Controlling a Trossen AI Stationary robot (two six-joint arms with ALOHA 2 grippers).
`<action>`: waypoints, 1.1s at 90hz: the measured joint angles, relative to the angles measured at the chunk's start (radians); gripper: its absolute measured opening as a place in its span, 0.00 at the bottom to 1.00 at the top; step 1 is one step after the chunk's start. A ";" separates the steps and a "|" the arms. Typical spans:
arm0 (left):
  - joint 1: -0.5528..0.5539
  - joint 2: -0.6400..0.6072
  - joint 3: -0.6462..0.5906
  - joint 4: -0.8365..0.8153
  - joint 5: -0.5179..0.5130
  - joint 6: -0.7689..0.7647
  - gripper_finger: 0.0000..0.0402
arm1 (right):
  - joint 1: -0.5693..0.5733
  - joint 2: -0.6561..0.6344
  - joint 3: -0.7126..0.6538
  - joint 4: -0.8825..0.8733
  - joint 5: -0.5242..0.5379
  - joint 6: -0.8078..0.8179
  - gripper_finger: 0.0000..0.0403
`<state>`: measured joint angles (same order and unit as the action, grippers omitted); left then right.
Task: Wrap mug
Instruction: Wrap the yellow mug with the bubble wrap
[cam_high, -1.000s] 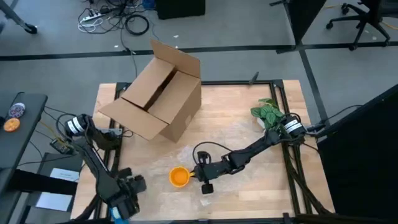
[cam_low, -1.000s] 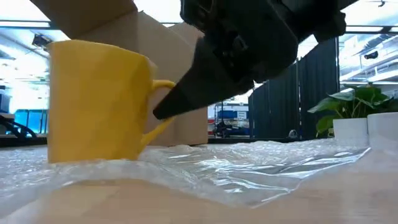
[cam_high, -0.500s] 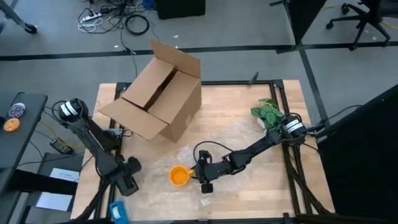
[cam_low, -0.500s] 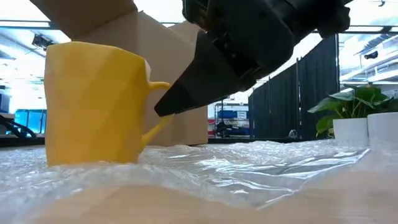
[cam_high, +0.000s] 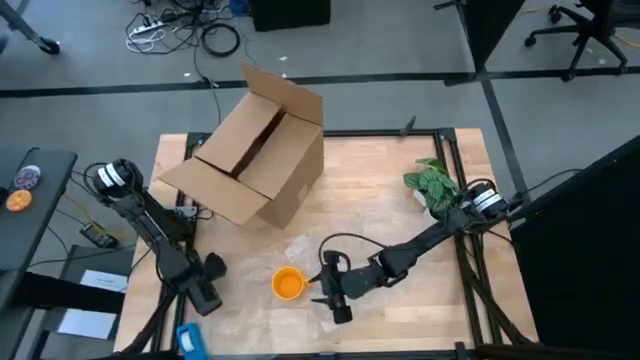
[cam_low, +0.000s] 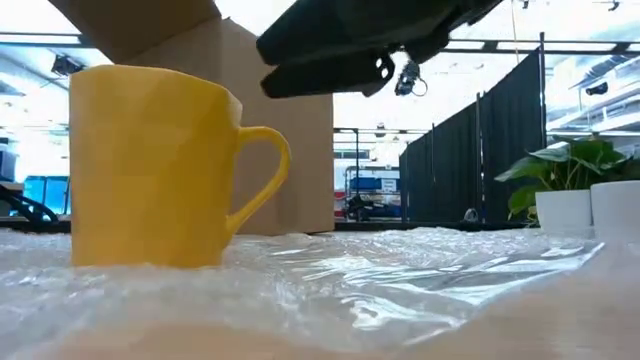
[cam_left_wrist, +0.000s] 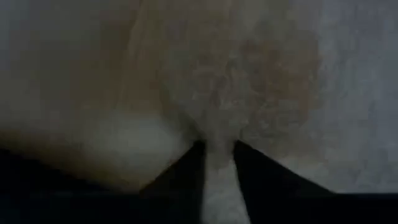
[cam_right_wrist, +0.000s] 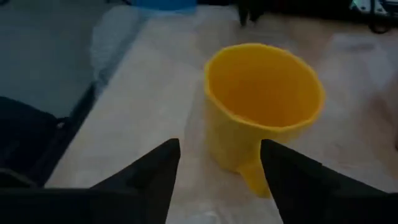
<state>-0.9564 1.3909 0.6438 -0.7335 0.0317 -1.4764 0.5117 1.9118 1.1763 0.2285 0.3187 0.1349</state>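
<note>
With the mug (cam_high: 288, 283) upright on the plastic sheet (cam_low: 400, 270), your right gripper (cam_right_wrist: 221, 165) wide and empty beside its handle, catch the sheet's edge beyond the mug and fold it over.

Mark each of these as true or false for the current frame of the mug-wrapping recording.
1. The small glossy yellow mug stands upright on the crinkly clear plastic sheet. True.
2. The right gripper grips the mug's handle. False: it is open, clear of the mug.
3. The open cardboard box holds the mug. False: the mug stands outside it.
4. A green potted plant stands near the table's right edge. True.
</note>
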 joint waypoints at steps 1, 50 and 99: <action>0.000 0.001 0.004 0.000 -0.012 0.005 0.06 | 0.002 0.000 0.000 0.001 0.000 0.002 0.51; 0.085 -0.004 0.336 0.043 -0.747 0.506 0.00 | 0.015 0.000 -0.006 -0.021 0.010 0.108 0.51; 0.285 0.068 0.166 0.777 -0.673 0.945 0.03 | 0.015 0.000 -0.006 0.010 0.076 0.098 0.50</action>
<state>-0.6719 1.4592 0.8097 0.0431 -0.6412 -0.5313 0.5266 1.9114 1.1702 0.2386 0.3944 0.2333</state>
